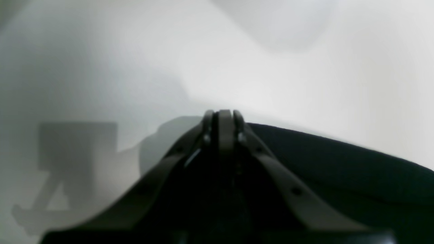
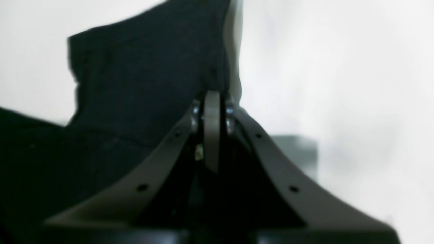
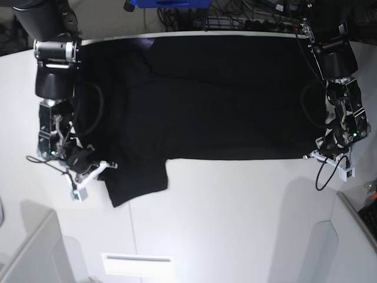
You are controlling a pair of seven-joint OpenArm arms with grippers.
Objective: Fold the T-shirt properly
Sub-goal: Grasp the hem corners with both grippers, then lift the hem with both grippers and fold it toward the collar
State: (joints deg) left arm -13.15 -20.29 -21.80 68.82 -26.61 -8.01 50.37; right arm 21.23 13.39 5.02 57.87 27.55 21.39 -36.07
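Observation:
The T-shirt (image 3: 206, 100) lies spread on the white table (image 3: 235, 218), plain black side up, with one short sleeve (image 3: 138, 180) sticking out toward the front left. My right gripper (image 3: 101, 167) is at that sleeve's outer edge. In the right wrist view its jaws (image 2: 212, 96) are shut on the black sleeve cloth (image 2: 142, 74). My left gripper (image 3: 311, 155) is at the shirt's front right corner. In the left wrist view its jaws (image 1: 225, 113) are shut at the cloth's edge (image 1: 339, 162). No print shows.
Cables and a blue object (image 3: 171, 3) lie beyond the table's far edge. A white strip (image 3: 138, 265) sits near the front edge. Grey panels stand at the front left (image 3: 29, 247) and front right (image 3: 347, 242) corners.

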